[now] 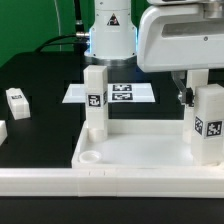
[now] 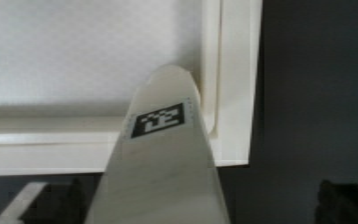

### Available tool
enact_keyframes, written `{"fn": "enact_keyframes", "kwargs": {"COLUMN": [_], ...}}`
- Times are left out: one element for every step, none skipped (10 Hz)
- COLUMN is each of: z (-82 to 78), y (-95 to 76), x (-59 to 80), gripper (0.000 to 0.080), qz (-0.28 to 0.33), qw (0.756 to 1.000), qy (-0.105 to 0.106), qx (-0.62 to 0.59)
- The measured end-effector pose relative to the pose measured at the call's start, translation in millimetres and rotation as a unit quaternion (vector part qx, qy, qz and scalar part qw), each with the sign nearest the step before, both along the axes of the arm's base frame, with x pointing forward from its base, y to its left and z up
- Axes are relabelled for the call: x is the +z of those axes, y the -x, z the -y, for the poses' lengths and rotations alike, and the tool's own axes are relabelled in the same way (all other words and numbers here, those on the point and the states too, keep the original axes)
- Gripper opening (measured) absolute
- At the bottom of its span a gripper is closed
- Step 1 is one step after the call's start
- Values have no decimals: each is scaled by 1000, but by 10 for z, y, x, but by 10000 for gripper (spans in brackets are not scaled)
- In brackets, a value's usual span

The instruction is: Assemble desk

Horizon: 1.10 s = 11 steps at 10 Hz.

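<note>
The white tabletop (image 1: 140,150) lies tray-side up on the black surface (image 1: 40,150) at the front of the scene. Three white tagged legs stand upright on it: one leg (image 1: 95,100) at the exterior view's left, with an empty round socket (image 1: 90,157) just in front of it, and two more at the exterior view's right. The claw (image 1: 190,92) hangs just behind and above the nearer right-hand leg. In the wrist view its dark fingers (image 2: 34,200) stand spread on either side of the leg, clear of it, pinching nothing. I'd say the job is about halfway done, and the step in hand is seating this third leg in its corner. The next move needs either a square closing on the leg to twist it home or a clean lift away without knocking it. Beyond the tabletop lies the marker board (image 1: 115,93), and a small white block (image 1: 18,99) sits well apart at the exterior view's left.
</note>
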<state>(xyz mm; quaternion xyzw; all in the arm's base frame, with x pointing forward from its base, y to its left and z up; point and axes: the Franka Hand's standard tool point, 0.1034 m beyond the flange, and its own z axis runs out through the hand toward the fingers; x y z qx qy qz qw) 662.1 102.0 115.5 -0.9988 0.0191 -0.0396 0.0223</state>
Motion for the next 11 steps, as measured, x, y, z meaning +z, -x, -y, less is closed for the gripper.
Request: {"fn": "enact_keyframes", "kwargs": {"z": [34, 76, 107, 104, 106, 107, 108, 108, 108, 108, 106], "y": [-4, -9, -18, -16, -16, -16, -16, -16, -15, -15, -13], "x": [-3, -3, 2, -2, -4, -5, -5, -6, -7, -8, -9], "gripper": [649, 649, 622, 622, 448, 448, 285, 288, 288, 288, 288], "qz": [1, 1, 1, 1, 1, 1, 1, 0, -2, -3, -5], "qw": [999, 999, 999, 999, 999, 1000, 1000, 1000, 999, 997, 993], "qy": [5, 8, 8, 8, 8, 7, 7, 6, 2, -1, -5], "qx": [33, 41, 38, 37, 34, 24, 24, 15, -32, -71, -116]}}
